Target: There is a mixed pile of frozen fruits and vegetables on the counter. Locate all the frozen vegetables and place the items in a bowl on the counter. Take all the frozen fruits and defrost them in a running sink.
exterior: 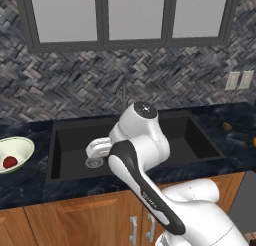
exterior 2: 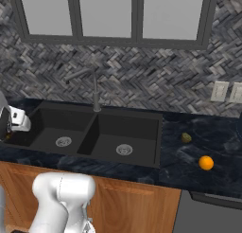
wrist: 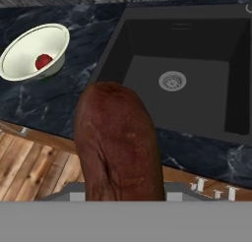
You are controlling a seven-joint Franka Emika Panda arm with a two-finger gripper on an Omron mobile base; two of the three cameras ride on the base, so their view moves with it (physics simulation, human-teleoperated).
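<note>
Right now the fingers are closed on the dark brown oblong, which stands up big and close between them in the hand view; the tips themselves are hidden behind it. My guess at the step: carrying this vegetable over to the bowl.

Doing it well: keep the grip steady and travel up and to the left of the fingers. Cross the strip of table, stop over the bowl's middle, then lower before letting go, so the piece doesn't bounce off the smooth rim.

Containers, near to far:
- Sink: just beyond the fingers and a little to the right. Black basin, round metal drain, nothing lying in it. No water seen running from the faucet.
- Bowl: farther off, up-left of the fingers, on the table. Holds the red round item, alone.

Orange ball and olive lump sit on the table past the sink's far side, well apart from the fingers. Fruit not yet in the sink.
</note>
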